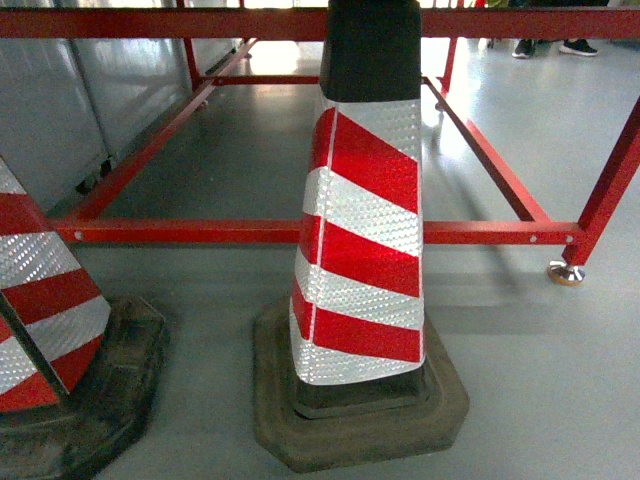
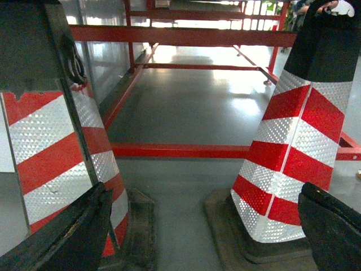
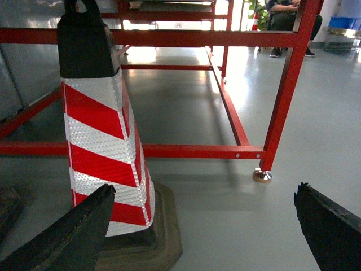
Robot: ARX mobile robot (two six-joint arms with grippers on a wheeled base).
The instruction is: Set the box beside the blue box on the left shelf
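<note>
The box, the blue box and the left shelf are all out of view. In the left wrist view my left gripper (image 2: 204,192) is open low above the grey floor, its dark fingers (image 2: 73,231) wide apart with nothing between them. My right gripper (image 3: 206,189) is open too in the right wrist view, over bare floor and holding nothing. Neither gripper appears in the head view.
A red-and-white traffic cone (image 1: 360,240) on a rubber base stands right ahead, with a second cone (image 1: 40,320) at the left. Behind them runs a low red tubular frame (image 1: 250,232) with a metal foot (image 1: 566,272). A grey panel wall (image 1: 60,100) lines the left. A small blue shape (image 3: 344,22) sits far off.
</note>
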